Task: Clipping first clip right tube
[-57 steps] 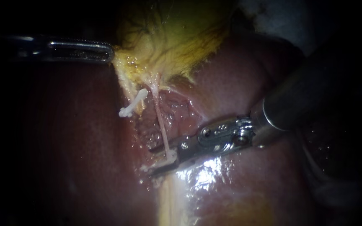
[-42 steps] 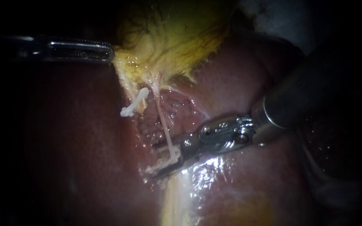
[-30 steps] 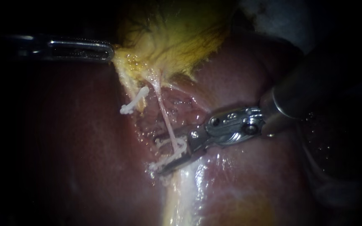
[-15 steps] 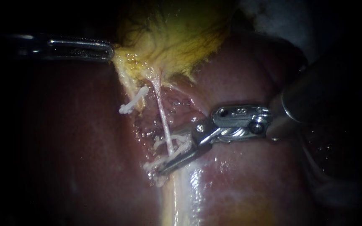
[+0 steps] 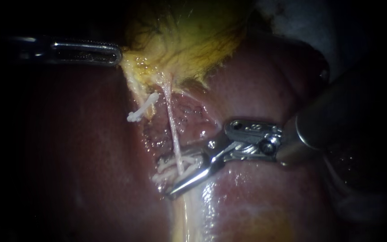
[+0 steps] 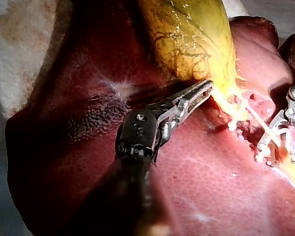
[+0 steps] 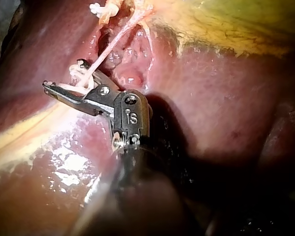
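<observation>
A thin pale right tube (image 5: 171, 121) runs from the yellow gallbladder (image 5: 189, 40) down over the liver (image 5: 256, 89). My right instrument (image 5: 169, 175) straddles the tube's lower end. Its jaws stand apart and hold a white clip (image 5: 172, 164), whose arms lie on both sides of the tube. The right wrist view shows the same: the tube (image 7: 110, 44) passes between the jaws of my right instrument (image 7: 63, 73). My left instrument (image 5: 115, 56) is shut on the gallbladder's edge and holds it taut, as the left wrist view (image 6: 204, 91) shows. Another white clip (image 5: 142, 107) sits on the left tube.
Wet, glistening liver lies below the right instrument's jaws, with a pale yellow band (image 5: 182, 215) running down from the tube. White cloth (image 5: 287, 18) shows behind the gallbladder.
My right instrument's jaws have spread wider around the tube, its wrist has turned and drawn slightly right, and the clip's arms show more. My left instrument has stayed put.
</observation>
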